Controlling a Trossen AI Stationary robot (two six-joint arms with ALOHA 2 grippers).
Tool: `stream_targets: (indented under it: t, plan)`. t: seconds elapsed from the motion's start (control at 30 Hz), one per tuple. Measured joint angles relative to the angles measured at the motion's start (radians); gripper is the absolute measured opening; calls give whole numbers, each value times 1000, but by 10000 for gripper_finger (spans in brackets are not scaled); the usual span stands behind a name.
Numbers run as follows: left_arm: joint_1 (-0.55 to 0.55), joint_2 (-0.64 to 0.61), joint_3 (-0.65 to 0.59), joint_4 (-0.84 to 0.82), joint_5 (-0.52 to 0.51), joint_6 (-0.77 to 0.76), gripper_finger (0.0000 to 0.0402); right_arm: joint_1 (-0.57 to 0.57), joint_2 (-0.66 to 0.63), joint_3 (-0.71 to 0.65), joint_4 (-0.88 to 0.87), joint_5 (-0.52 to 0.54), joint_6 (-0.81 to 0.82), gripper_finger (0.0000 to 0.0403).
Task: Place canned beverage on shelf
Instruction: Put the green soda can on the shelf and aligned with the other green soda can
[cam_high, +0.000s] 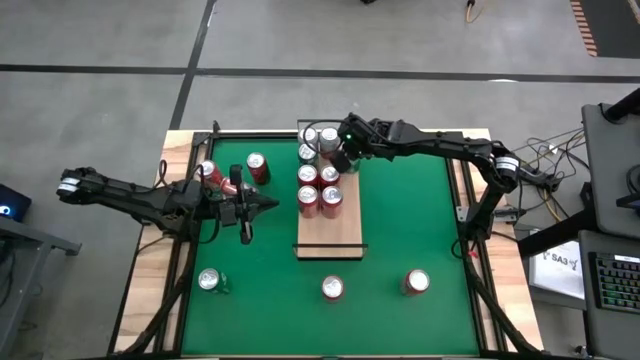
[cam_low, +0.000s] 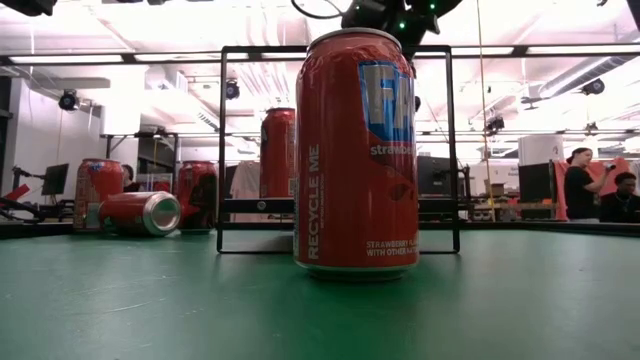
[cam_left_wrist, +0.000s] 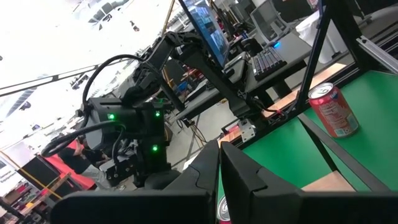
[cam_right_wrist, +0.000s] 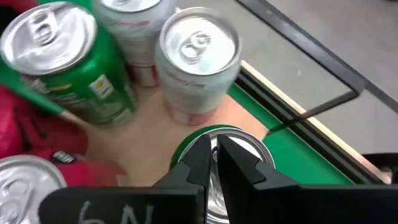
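Red metal fills the low view: a loose can stands upright on the green mat at the near edge, with two more cans well apart on either side of it. None of the three is on the shelf, whose near third is bare board.

Farther in, the left gripper hangs over the mat beside the shelf, fingers pressed together and holding nothing. Near it are three more red cans, one of them lying on its side.

On the far two thirds of the shelf, cans stand packed in two rows. The right gripper is low over a green-rimmed can that stands on the board near its far corner. Its fingers are together at the lid, not clamped round the body. Whether they touch the lid I cannot tell.

This looks like the close of one placement, or a nudge into line. The next move would call for a straight lift. A green can and a pale can stand just beside it, and a sideways swing could topple them. After that comes a reach for a loose can, and the shelf's thin black end rail stands between the near cans and the board.
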Motion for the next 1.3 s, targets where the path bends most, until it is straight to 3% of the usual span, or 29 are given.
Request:
stream_targets:
  t: [0.47, 0.67, 0.87, 1.3]
  plan:
    - [0, 0, 0, -4, 0, 0, 0, -4, -1, 39, 11, -2, -30, 17]
    - [0, 0, 0, -6, 0, 0, 0, -42, -2, 95, -85, -1, -56, 17]
    - [0, 0, 0, -10, 0, 0, 0, -100, -3, 61, -190, 0, -35, 17]
    - [0, 0, 0, -12, 0, 0, 0, -65, -3, 39, -197, -62, 5, 17]
